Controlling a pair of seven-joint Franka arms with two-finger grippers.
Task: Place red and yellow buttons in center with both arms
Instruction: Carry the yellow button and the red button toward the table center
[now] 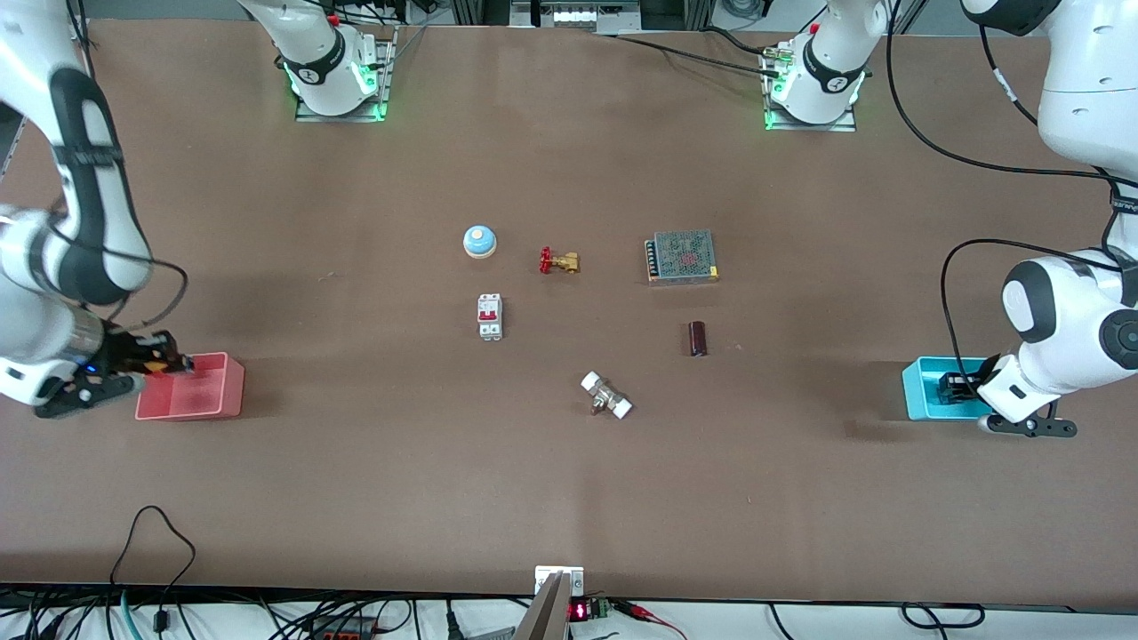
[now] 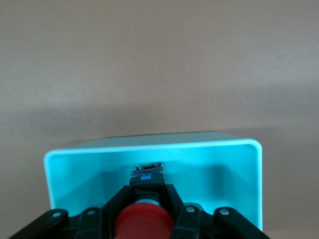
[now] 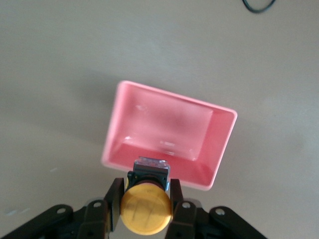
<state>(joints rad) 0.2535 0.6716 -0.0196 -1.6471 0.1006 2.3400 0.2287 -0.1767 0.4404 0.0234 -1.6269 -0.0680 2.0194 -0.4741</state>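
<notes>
My left gripper is down inside the cyan bin at the left arm's end of the table. In the left wrist view the gripper is shut on the red button, black fingers on each side of its body, with the bin's cyan wall around it. My right gripper is at the pink bin, over its rim. In the right wrist view the gripper is shut on the yellow button, with the pink bin below it. The brown table center holds scattered parts.
Near the center lie a blue dome bell, a brass valve with a red handle, a metal power supply, a white breaker, a dark cylinder and a white-capped fitting.
</notes>
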